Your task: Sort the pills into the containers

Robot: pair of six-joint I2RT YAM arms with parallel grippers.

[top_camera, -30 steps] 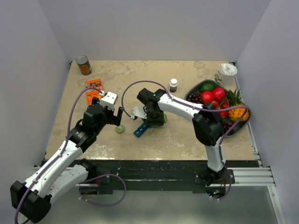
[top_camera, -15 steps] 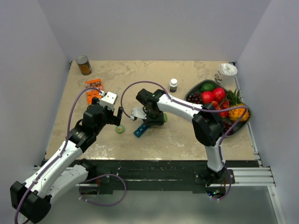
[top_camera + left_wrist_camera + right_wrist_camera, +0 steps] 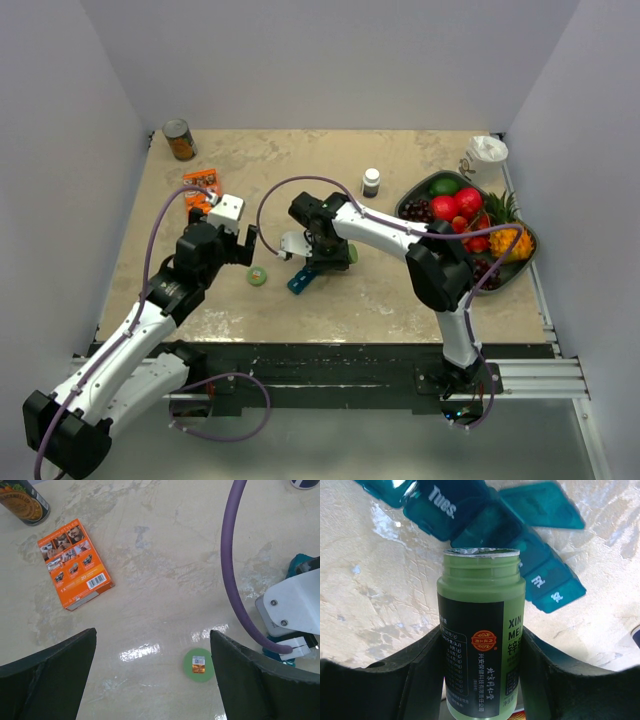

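The right gripper [image 3: 481, 655] clasps the green bottle [image 3: 480, 605], base cut off, hiding part of the containers [image 3: 436, 507] at twelve o'clock; the left gripper [image 3: 152, 647] gapes empty.

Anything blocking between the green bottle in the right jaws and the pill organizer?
Nothing visible. The bottle is uncapped, mouth pointing at the organizer; one lid is flipped open there.

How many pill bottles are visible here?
2: an uncapped green bottle held in the jaws of the right gripper above the containers; a white-capped dark bottle standing left of the fruit tray.
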